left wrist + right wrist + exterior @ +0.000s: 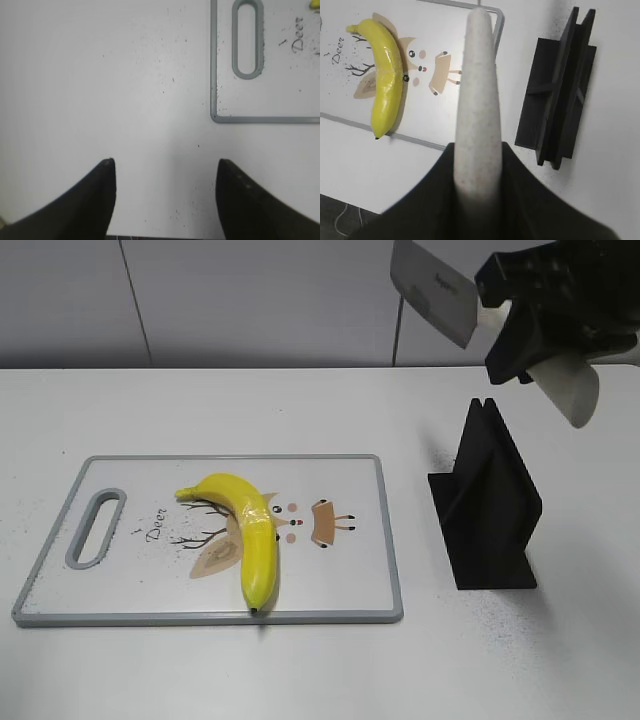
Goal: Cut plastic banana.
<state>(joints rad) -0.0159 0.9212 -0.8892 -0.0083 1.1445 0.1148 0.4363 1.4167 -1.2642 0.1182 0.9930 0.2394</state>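
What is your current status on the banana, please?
Right pincer shut on knife, high above stand. Left pincer open, moving. Banana uncut on board. Path clear.

The table (300, 670) was white and matte, filling most of the exterior view, with fine dark specks scattered across it, thickest toward 3 and 9 o'clock. Behind it, along the 12 o'clock edge, stood a pale grey wall (250, 300) made of flat panels, split by thin dark seams, one slanting near 11 o'clock and another near 1 o'clock. Light was even and soft, coming from above, with only faint shadows on the tabletop. In the right wrist view a strip of dark floor (340, 220) showed past the table's edge at 7 o'clock, with a pale cable (342, 216) lying on it.
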